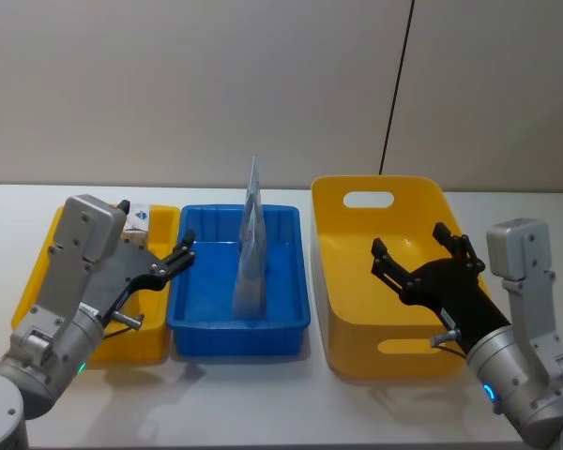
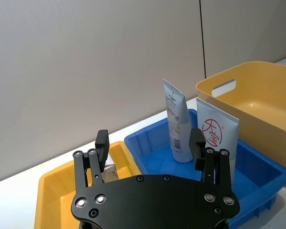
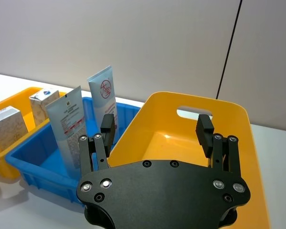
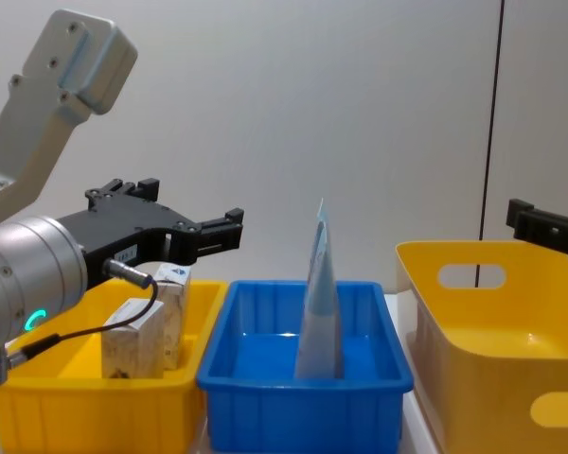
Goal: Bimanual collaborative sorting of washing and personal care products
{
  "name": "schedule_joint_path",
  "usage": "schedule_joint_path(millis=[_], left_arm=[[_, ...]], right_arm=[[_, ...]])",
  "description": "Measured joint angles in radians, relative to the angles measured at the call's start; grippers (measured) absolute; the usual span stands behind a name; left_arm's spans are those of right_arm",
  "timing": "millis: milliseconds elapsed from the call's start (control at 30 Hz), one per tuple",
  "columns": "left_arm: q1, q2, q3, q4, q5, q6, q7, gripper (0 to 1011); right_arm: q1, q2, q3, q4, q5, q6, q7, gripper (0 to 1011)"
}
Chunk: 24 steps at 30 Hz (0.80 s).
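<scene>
Head view, nearest first: the left gripper (image 2: 149, 140) hangs above the right side of the small yellow bin (image 4: 85, 416), its fingers spread wide and reaching toward the left rim of the blue bin (image 1: 239, 337). They pinch nothing and touch nothing. The right gripper (image 3: 156, 124) hovers over the large yellow bin (image 1: 357, 361) on the right, its fingers just as wide apart, with bare bin floor showing between them.

All three bins sit side by side on the white table (image 1: 263, 403). In the small yellow bin a pale speckled box (image 4: 133, 336) lies close against a speckled carton (image 4: 173, 303) with a blue-and-white top. The carton stands at the bin's far end, just beyond the left fingers.

In the blue bin two tall tapering tubes stand upright on their caps — the nearer tube (image 1: 251, 277) near the front end and the farther tube (image 1: 254, 197) close behind it. Neither gripper touches them.

Behind the table is a plain wall (image 1: 169, 84).
</scene>
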Motion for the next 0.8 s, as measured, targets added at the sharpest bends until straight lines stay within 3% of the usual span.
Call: schedule_joint_path(millis=[800], left_arm=[[0.000,0.000,0.000,0.000,0.000,0.000,0.000,1001]], right_arm=[[0.000,0.000,0.000,0.000,0.000,0.000,0.000,1002]])
